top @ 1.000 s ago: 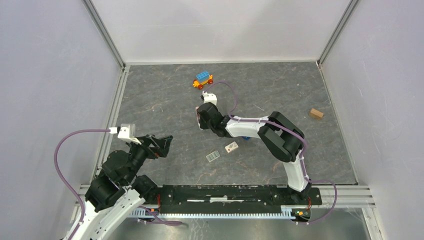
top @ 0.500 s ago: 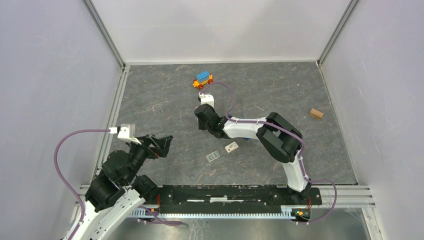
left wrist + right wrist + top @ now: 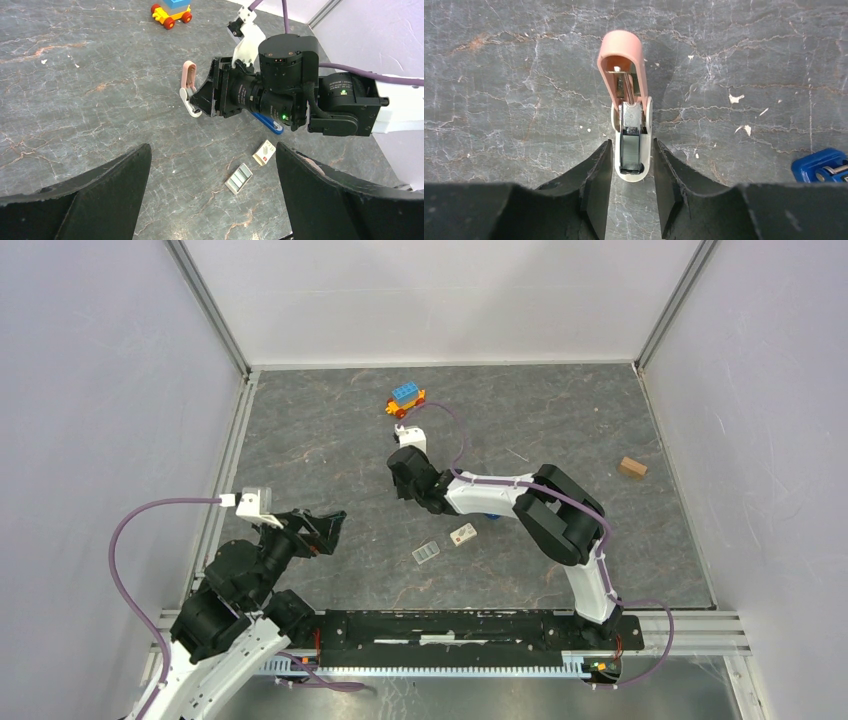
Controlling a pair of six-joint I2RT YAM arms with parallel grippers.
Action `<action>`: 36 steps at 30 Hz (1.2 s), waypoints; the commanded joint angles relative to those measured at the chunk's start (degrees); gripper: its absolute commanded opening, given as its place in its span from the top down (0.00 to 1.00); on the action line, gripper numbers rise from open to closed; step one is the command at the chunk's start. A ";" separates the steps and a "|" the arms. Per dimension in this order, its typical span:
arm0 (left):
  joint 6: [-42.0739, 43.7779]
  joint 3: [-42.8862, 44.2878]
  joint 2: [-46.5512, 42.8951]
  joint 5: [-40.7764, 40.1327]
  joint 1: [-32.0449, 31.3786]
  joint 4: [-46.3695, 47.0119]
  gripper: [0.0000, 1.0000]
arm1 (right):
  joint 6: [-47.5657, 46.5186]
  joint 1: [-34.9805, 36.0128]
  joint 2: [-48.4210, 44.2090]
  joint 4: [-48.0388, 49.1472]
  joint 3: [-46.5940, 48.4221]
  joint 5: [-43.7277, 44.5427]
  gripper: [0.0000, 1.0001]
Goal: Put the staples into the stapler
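From above, the left gripper (image 3: 326, 528) hangs at about 8 o'clock on the table (image 3: 320, 440), fingers spread wide with nothing between them. The right gripper (image 3: 404, 476) reaches to just 11 o'clock of centre. Only a sliver of the blue stapler (image 3: 490, 517) shows, tucked under the right forearm near the middle. The staples (image 3: 426, 553) lie in a clear tray at 6 o'clock of centre, and a small box (image 3: 462, 534) sits just beside them. A toy car (image 3: 406, 399) stands at 12 o'clock, and a wooden block (image 3: 631, 467) lies far out at 3 o'clock.

From the left wrist, a pink stapler (image 3: 189, 80) shows at the right gripper's tip, its pink lid swung up off a white base. The blue stapler lies flat on the table under the right wrist, well apart from the pink one. The staples and the box lie at 6 o'clock of it.

From the right wrist, the fingers stand a little apart, one at each side of the white base and just beside it. The pink lid points to 12 o'clock, and a grey strip of staples lies in the metal rail. The blue stapler's end pokes in at 4 o'clock.
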 commanded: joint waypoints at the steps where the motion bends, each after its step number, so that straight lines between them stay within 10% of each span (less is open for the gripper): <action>1: 2.65 0.64 1.96 -0.95 -0.19 0.52 0.00 | -3.07 0.26 -1.49 -2.66 5.56 1.64 0.58; 36: 1.53 0.49 0.18 -1.38 -0.20 0.21 0.00 | -6.19 0.69 2.79 -5.34 6.68 -0.24 0.60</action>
